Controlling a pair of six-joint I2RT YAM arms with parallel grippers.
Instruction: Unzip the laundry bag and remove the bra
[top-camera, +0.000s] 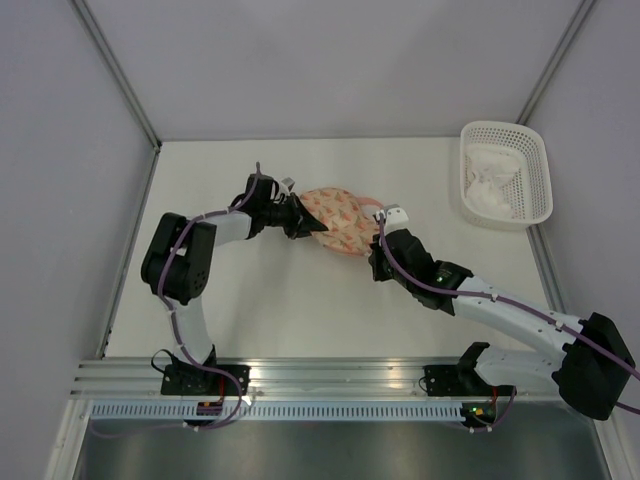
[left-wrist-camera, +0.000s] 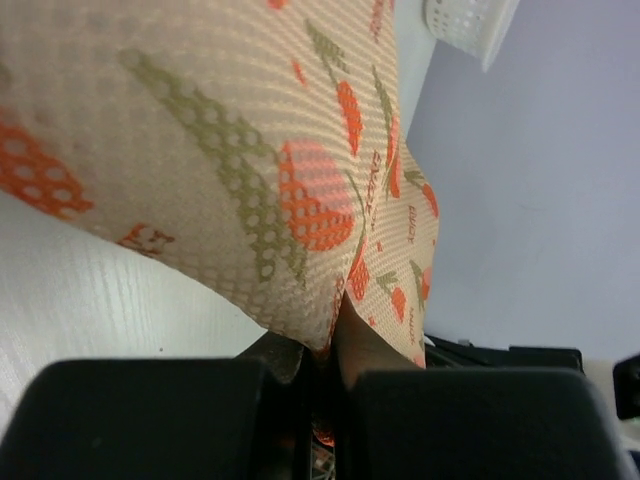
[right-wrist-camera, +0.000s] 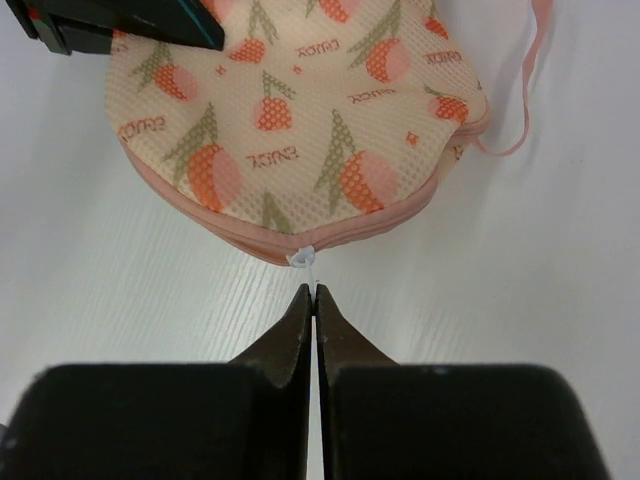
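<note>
We clamp the bag (top-camera: 337, 216) with the left gripper (top-camera: 303, 227); the right gripper (right-wrist-camera: 315, 292) pinches the pull (right-wrist-camera: 303, 257), zip (right-wrist-camera: 380, 228) lying crosswise ahead.

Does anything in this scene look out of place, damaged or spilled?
Nothing stands out. The laundry bag is intact and zipped; the left end effector pinches its edge, and the right end effector holds its zipper pull. The white basket stands upright at the far right.

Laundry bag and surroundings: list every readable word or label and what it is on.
"ENJOY": printed repeatedly beside the orange prints on the laundry bag, upside down in the right wrist view.
Similar print on the bag in the left wrist view: too blurred to read.
Nothing else readable.
</note>
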